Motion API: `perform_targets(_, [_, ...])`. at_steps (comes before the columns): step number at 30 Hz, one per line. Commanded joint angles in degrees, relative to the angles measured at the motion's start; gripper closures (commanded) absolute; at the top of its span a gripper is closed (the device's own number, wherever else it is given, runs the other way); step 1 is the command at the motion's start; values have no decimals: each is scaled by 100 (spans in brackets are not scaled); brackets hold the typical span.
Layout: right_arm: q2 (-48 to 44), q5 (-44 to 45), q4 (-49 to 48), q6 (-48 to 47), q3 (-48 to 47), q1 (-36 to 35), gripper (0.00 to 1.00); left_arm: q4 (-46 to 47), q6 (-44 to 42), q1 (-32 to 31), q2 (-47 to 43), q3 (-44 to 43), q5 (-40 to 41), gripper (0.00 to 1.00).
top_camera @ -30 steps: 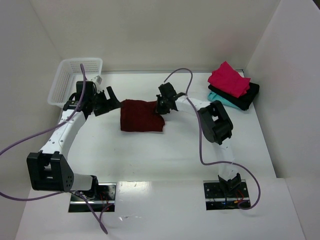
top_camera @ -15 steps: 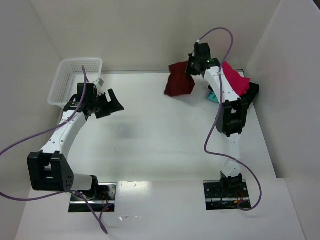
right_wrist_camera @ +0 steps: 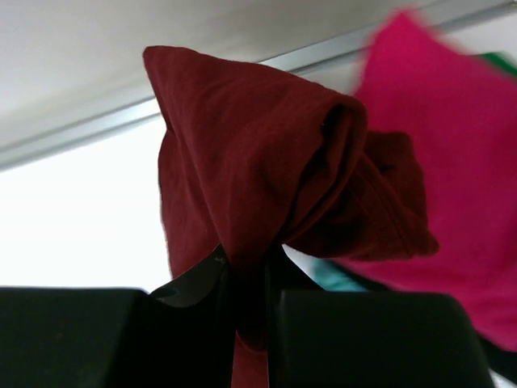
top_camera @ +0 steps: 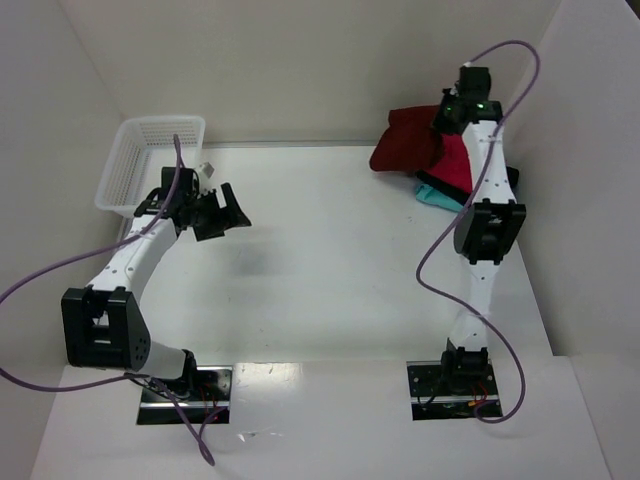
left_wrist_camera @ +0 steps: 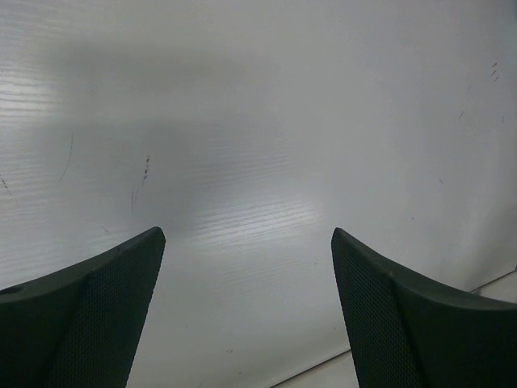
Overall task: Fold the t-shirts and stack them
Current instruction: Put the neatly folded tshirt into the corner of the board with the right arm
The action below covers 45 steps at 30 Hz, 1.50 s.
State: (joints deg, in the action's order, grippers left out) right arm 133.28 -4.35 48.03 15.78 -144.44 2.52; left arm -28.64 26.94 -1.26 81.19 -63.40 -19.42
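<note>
A folded dark maroon t-shirt (top_camera: 403, 141) hangs in the air at the far right, and my right gripper (top_camera: 440, 122) is shut on its bunched edge. In the right wrist view the maroon cloth (right_wrist_camera: 258, 178) is pinched between the right gripper's (right_wrist_camera: 252, 271) jaws. Just behind and below it lies the stack, with a pink-red t-shirt (top_camera: 462, 166) (right_wrist_camera: 452, 162) on top, a teal one (top_camera: 434, 195) (right_wrist_camera: 335, 279) and a black one (top_camera: 508, 183) under it. At the left, my left gripper (top_camera: 226, 211) (left_wrist_camera: 246, 236) hovers open over bare table with nothing between its fingers.
A white lattice basket (top_camera: 148, 160) stands at the back left, close behind the left gripper. White walls close in the table at the back and on both sides; the stack sits in the back right corner. Purple cables loop off both arms.
The right arm lifted the maroon t-shirt off the middle of the table and swung it up and right to the stack. The left arm barely moved.
</note>
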Motion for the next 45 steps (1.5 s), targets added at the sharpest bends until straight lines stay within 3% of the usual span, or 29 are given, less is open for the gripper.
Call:
perform_targets(1, [-500,-394,-112,-5,-101,639,100,-10,-136,11,171,-217,-176,9])
perform_targets(7, [-807,-475,-307,48,581,1021,100,43,-136,11,371,-279,-282,9])
perform_targets(15, [-1463,351,-1094,15,2347,1312,100,96,-136,11,391,-217,-334,9])
perform_targets(30, [-1125,1297,-881,-58,1542,1593,97,-9,-242,11,318,-164,-457,9])
perform_targets(35, [-927,1617,-818,-28,1480,1634,84,-62,-294,11,416,-164,-457,9])
perform_targets(38, [-839,1798,-734,-5,1542,1664,67,-62,-294,11,541,-164,-457,9])
perform_targets(43, [-1118,1794,-763,100,1880,1664,6,-62,-294,11,626,-164,-563,9])
perform_targets(45, [-1322,1719,-815,100,2011,1664,0,-62,-294,11,588,-164,-563,9])
